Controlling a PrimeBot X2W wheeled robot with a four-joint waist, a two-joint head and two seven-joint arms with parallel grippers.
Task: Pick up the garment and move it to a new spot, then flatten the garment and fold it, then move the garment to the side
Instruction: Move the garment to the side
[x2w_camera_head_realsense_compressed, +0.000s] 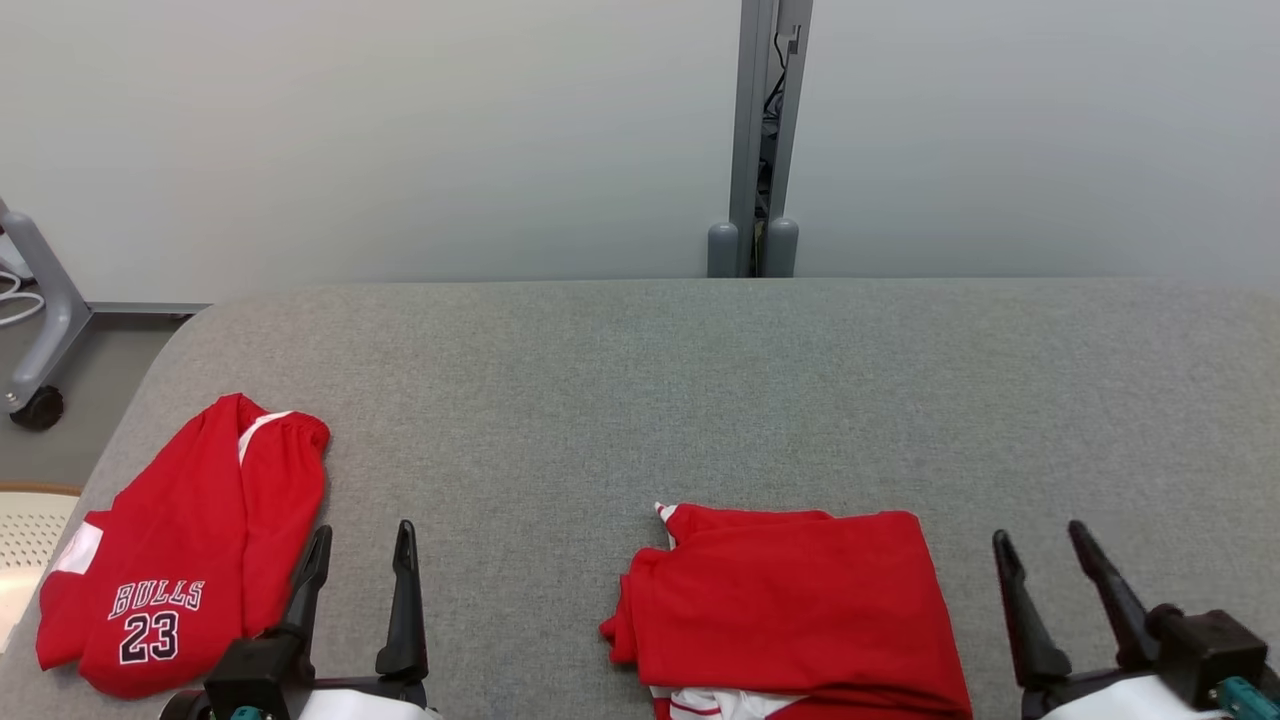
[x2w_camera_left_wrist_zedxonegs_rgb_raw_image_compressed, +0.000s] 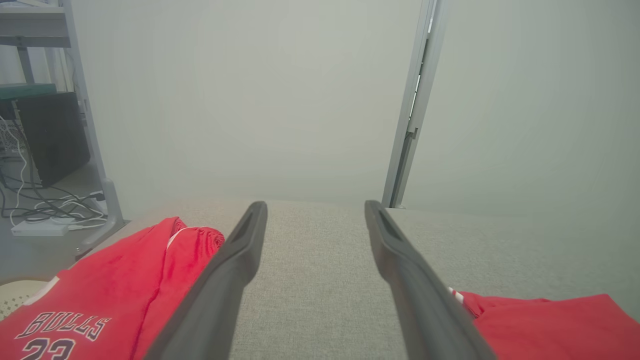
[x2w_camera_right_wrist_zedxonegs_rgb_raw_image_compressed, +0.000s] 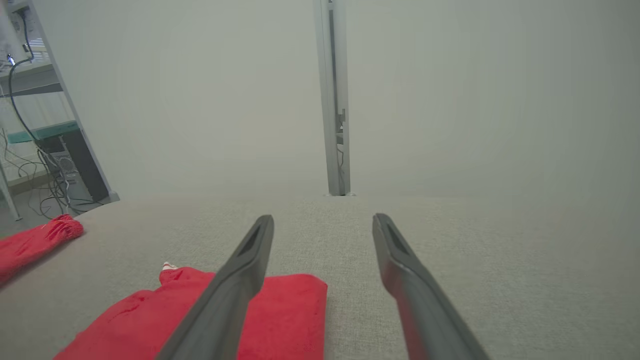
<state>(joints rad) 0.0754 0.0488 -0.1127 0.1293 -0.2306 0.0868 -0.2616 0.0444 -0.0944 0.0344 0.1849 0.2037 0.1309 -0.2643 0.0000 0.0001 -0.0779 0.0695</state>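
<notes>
Right gripper: at the near edge of the desk, jaws wide, nothing held.
Left gripper: also at the near edge, jaws wide, empty.
Folded garment: red, on the near edge right of centre, between the grippers.
Bearing: just left of the right gripper, with bare desk toward the left one, so the right arm is nearer.
Long axis: seemingly along the near edge; its near side is cut off.
Bulls garment: at the left edge, beside the left gripper.
Step judged: fold looks done, move aside pending.

Reads red with white trim on the folded garment, red with white stripes and dark white-edged "BULLS 23" lettering on the second garment, grey on the tabletop.
</notes>
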